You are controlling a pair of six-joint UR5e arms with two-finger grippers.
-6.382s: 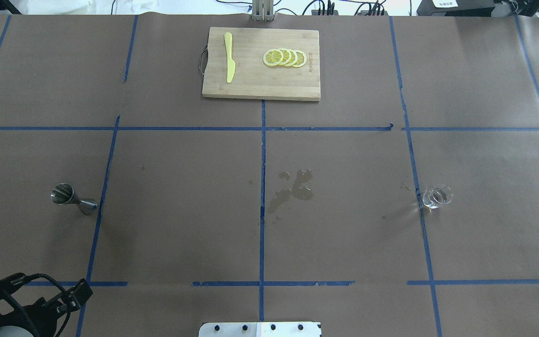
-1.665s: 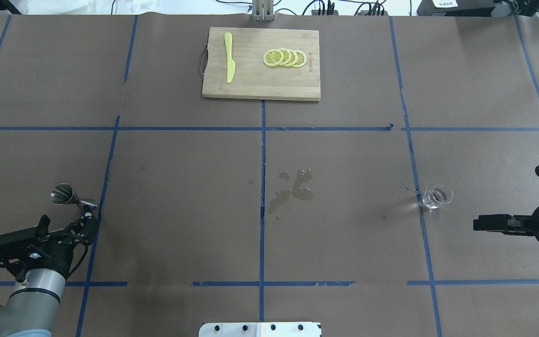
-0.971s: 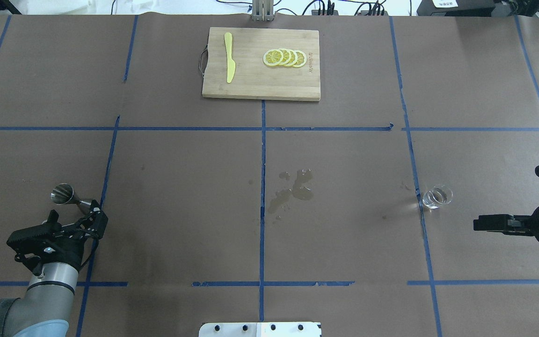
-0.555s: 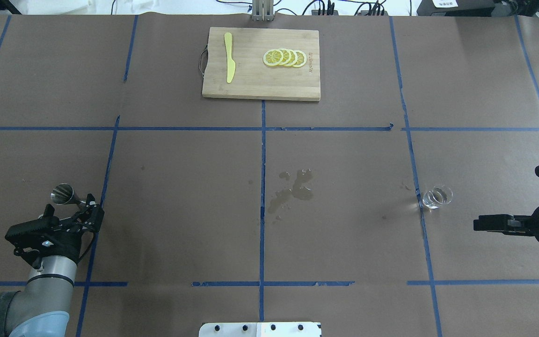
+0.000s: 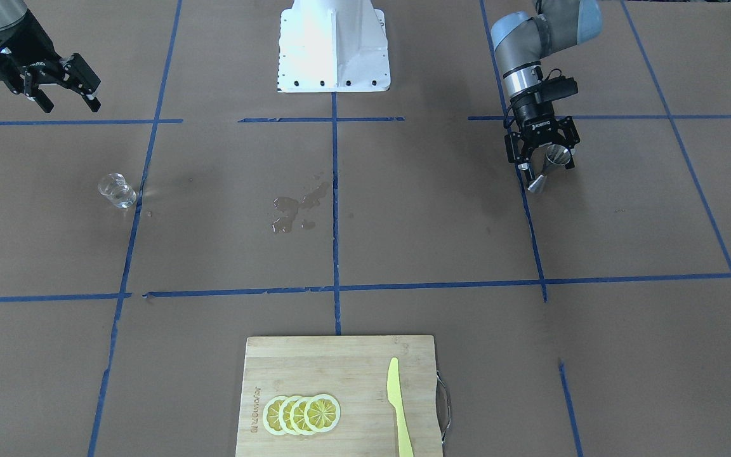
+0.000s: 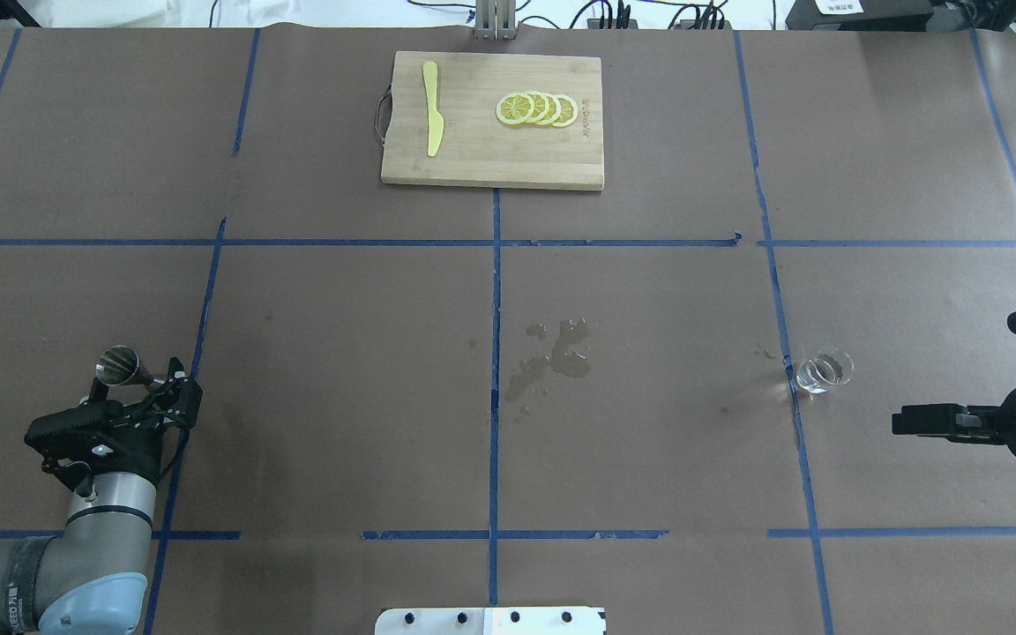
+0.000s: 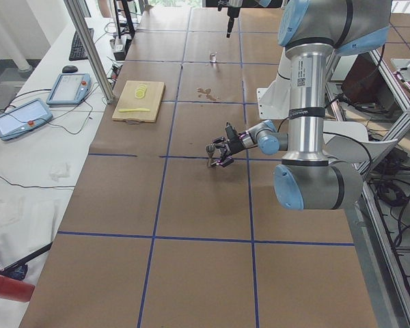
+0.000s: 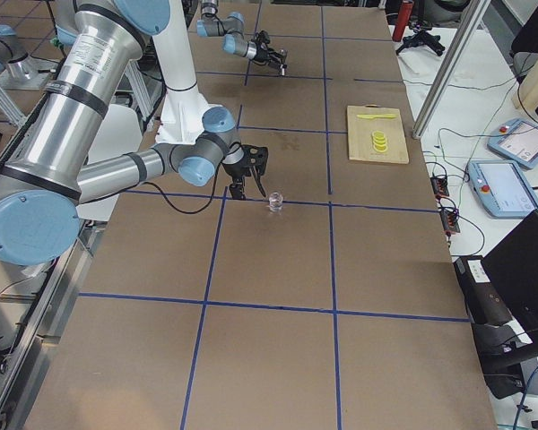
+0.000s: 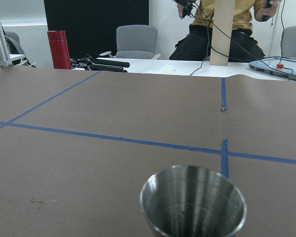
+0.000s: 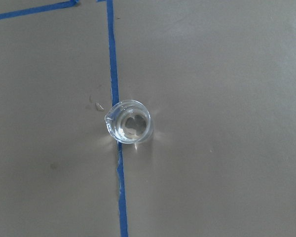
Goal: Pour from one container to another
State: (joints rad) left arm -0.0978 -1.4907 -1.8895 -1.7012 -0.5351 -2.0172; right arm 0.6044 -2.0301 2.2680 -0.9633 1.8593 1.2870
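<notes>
The steel jigger [image 5: 548,166] stands on the brown paper at my left; its open top cone [image 9: 193,207] fills the bottom of the left wrist view. My left gripper [image 5: 544,164] is low at the jigger, open, with a finger on each side of it. In the overhead view only the jigger's top cone [image 6: 119,366] shows beyond the left gripper [image 6: 180,392]. The clear glass cup [image 6: 823,370] stands by a blue tape line on my right and shows from above in the right wrist view [image 10: 129,122]. My right gripper [image 5: 72,105] hovers open, short of the cup.
A wet spill [image 6: 554,357] marks the paper near the table's middle. At the far side lies a wooden cutting board [image 6: 473,159] with lemon slices [image 6: 536,108] and a yellow knife [image 6: 431,108]. The robot's white base [image 5: 334,44] sits at the near edge.
The left arm came in from the near corner and brought its open gripper up to the jigger. The right arm moved in toward the cup, then stayed still for the last second.
</notes>
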